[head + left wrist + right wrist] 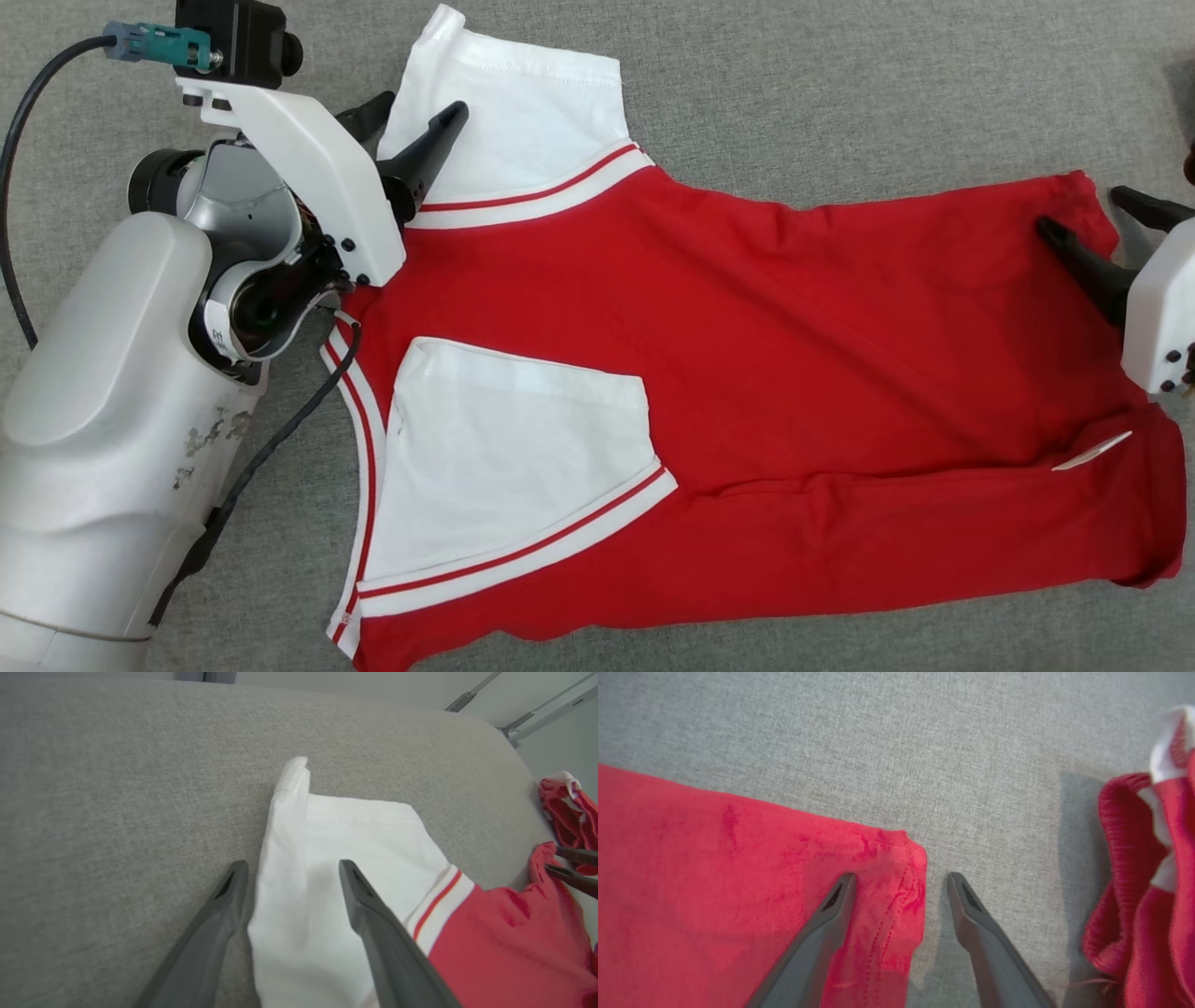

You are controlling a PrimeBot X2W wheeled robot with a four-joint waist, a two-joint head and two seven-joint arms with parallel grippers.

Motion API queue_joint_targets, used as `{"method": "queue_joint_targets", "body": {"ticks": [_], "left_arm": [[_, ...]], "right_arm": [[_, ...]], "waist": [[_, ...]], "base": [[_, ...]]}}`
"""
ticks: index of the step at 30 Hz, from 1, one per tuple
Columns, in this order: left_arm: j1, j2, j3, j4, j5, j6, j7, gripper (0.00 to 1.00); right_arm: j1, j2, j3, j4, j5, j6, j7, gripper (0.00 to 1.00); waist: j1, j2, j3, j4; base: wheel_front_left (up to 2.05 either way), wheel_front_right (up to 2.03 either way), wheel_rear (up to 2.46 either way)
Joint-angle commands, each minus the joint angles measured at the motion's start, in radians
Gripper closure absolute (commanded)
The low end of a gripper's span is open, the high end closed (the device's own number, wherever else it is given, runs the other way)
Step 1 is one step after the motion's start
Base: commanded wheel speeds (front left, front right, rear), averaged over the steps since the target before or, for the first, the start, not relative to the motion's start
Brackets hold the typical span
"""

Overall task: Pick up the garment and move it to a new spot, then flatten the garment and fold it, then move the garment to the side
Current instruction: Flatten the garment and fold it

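The garment [747, 327] lies flat on the grey padded surface [840, 75]; left fingers [434, 140] and right fingers [1083, 259], both spread, straddle its opposite ends.

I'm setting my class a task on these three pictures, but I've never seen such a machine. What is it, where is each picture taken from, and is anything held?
It is a two-armed robot; each arm ends in a gripper with two dark fingers. One picture looks down from its head; the others look along each wrist's fingers. A red shirt with white sleeves lies flat on a grey cloth surface. The left gripper stands open around a sleeve edge, the right gripper open around a hem corner. Nothing is held. Another red garment lies bunched nearby.
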State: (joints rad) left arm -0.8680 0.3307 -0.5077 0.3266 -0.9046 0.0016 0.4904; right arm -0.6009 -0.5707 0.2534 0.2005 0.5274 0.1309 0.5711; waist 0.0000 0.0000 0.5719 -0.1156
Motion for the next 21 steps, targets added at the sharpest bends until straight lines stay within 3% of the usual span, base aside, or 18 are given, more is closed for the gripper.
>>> {"method": "queue_joint_targets", "body": {"ticks": [1, 2, 3, 4, 5, 12, 21], "left_arm": [[-0.015, -0.001, -0.002, 0.010, 0.007, -0.005, -0.006, 0.00], [-0.020, -0.003, -0.003, 0.021, 0.006, -0.012, -0.008, 0.06], [-0.024, -0.006, -0.005, 0.029, 0.004, -0.019, -0.011, 0.40], [-0.024, -0.010, -0.007, 0.036, -0.002, -0.031, -0.012, 1.00], [-0.021, -0.015, -0.009, 0.040, -0.009, -0.042, -0.015, 1.00], [0.003, -0.022, 0.038, 0.001, -0.030, -0.066, -0.118, 1.00], [0.087, -0.013, 0.084, -0.168, -0.084, -0.065, -0.165, 1.00]], "right_arm": [[-0.004, 0.000, 0.016, 0.012, 0.002, 0.000, 0.000, 0.00], [-0.011, -0.001, 0.030, 0.014, 0.006, 0.000, -0.007, 0.00], [-0.019, -0.002, 0.038, 0.020, 0.009, 0.000, -0.011, 0.07], [-0.026, -0.002, 0.046, 0.024, 0.012, 0.000, -0.017, 0.64], [-0.034, -0.002, 0.051, 0.033, 0.012, 0.000, -0.022, 0.99], [-0.074, -0.029, 0.055, 0.089, 0.003, 0.000, -0.089, 1.00], [-0.073, -0.064, 0.062, 0.133, -0.012, 0.000, -0.201, 1.00]], "waist": [[0.0000, 0.0000, 0.000, 0.000], [0.0000, 0.0000, 0.001, 0.001], [0.0000, 0.0000, 0.001, 0.001], [0.0000, 0.0000, 0.001, 0.002], [0.0000, 0.0000, 0.001, 0.004], [0.0000, 0.0000, -0.008, 0.036], [0.0000, 0.0000, -0.044, 0.082]], "base": [[0.00, 0.00, 0.00], [0.00, 0.00, 0.00], [0.00, 0.00, 0.00], [0.00, 0.00, 0.00], [0.00, 0.00, 0.00], [0.00, 0.00, 0.00], [0.00, 0.00, 0.00]]}}
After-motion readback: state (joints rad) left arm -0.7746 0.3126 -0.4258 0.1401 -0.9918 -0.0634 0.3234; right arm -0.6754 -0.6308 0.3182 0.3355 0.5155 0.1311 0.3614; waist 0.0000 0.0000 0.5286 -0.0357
